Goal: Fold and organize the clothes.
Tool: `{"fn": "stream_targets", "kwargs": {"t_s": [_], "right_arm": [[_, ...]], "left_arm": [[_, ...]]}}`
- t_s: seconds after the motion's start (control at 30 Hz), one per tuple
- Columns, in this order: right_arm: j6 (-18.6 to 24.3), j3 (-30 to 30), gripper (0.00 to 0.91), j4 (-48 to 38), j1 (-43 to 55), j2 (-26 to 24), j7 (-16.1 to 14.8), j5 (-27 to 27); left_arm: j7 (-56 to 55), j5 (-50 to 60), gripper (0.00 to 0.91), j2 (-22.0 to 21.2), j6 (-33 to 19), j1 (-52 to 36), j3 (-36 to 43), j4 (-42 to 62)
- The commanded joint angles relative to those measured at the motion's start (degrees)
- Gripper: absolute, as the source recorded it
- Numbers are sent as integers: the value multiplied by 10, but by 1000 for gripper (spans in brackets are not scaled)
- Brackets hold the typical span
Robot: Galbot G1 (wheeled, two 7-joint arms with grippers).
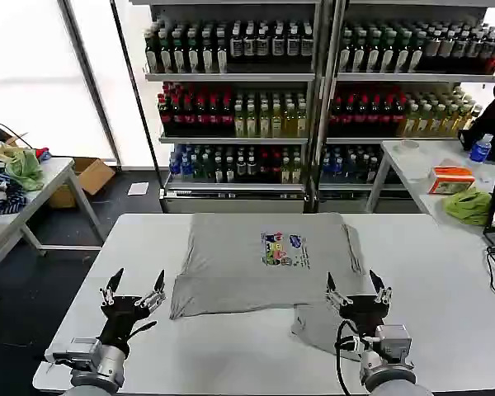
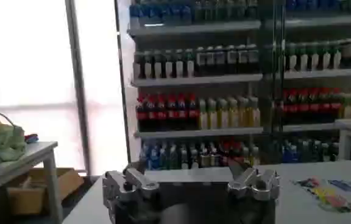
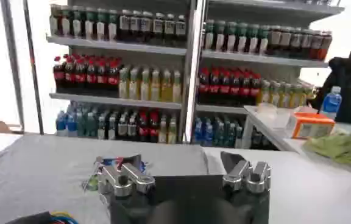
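Above table (image 1: 445,272), both hands (image 1: 133,289) (image 1: 358,290) splayed, empty.

1 grey T-shirt (image 1: 260,262), 2 end effectors: left (image 1: 133,290), right (image 1: 358,292), 1 table (image 1: 445,289).

T-shirt (image 1: 260,262) chest print (image 1: 282,249): a small blue, red and green patch; any lettering in it is too small to read.
Bottles on the far shelves (image 1: 231,43): labels show as bands of colour; no brand or word can be made out.
Orange box (image 1: 450,179) on the far right table: no print can be read.
Blue-capped bottle (image 1: 480,148) on the far right table: label unreadable.
Cardboard box (image 1: 84,179) on the floor, far left: no marking can be read.
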Motion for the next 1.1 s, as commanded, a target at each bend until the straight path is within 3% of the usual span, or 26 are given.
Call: {"fn": "stream_targets", "kwargs": {"t_s": [0.03, 0.17, 0.43, 0.57, 1.1], "right_arm": [[0, -9, 907, 0, -57, -2, 42, 17], [-1, -12, 907, -7, -72, -9, 52, 30], [-1, -6, 907, -12, -84, -27, 99, 122], [0, -9, 907, -22, -87, -20, 120, 121], [4, -17, 907, -31, -97, 6, 140, 126]], "left_arm": [[-3, -3, 907, 16, 34, -16, 39, 41], [-2, -4, 907, 37, 46, -18, 56, 61], [1, -6, 907, 68, 58, -17, 85, 90], [1, -10, 907, 69, 61, -17, 85, 87], [26, 1, 907, 69, 67, -44, 96, 131]]}}
